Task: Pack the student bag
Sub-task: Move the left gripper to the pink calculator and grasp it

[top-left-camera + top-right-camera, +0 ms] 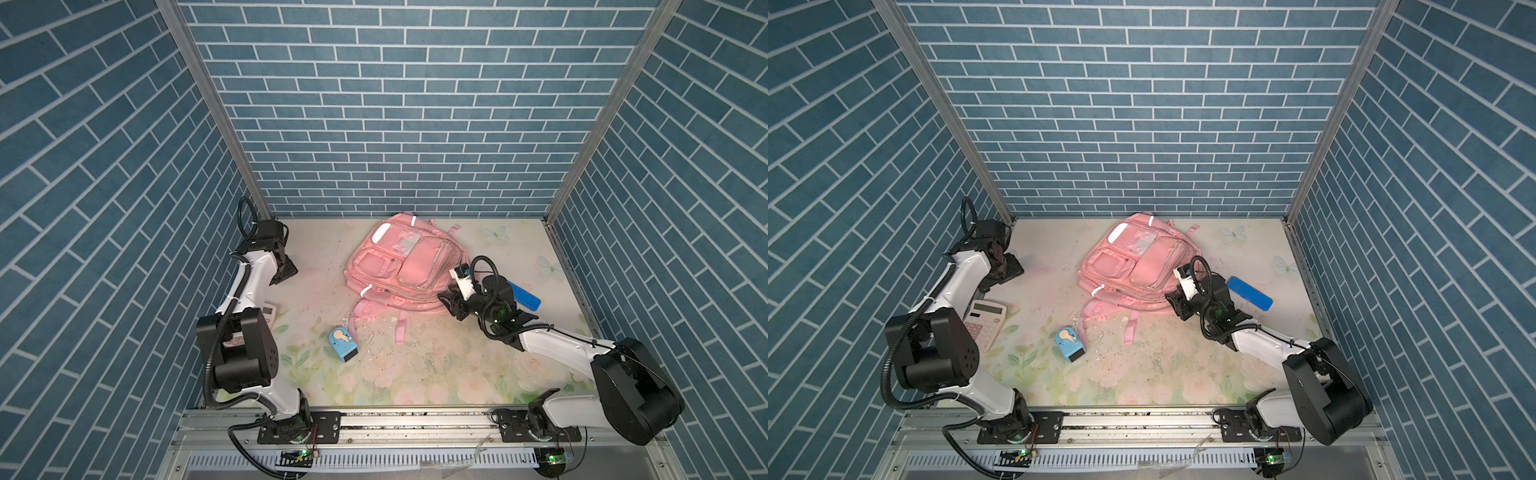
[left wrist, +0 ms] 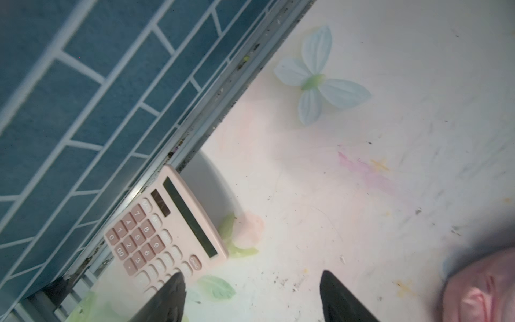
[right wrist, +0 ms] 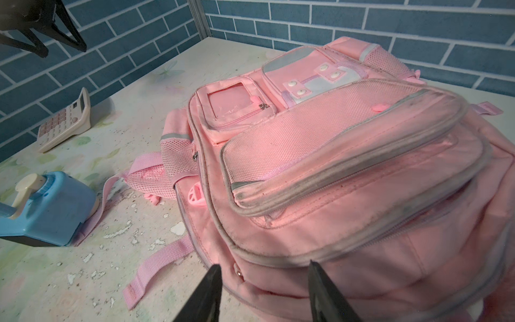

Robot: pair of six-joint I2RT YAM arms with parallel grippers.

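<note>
The student bag, a large pink backpack, lies front side up at the back middle of the table. My right gripper is low against the bag's near right edge. It is open, its jaws straddling the bag's seam, with a small metal zip pull between them and nothing clamped. My left gripper hangs open over bare table, left of the bag. A corner of the bag shows in the left wrist view.
A pink calculator lies by the left wall, partly under the left arm. A blue hand-crank sharpener sits in front of the bag, near its straps. A blue pencil case lies behind the right arm.
</note>
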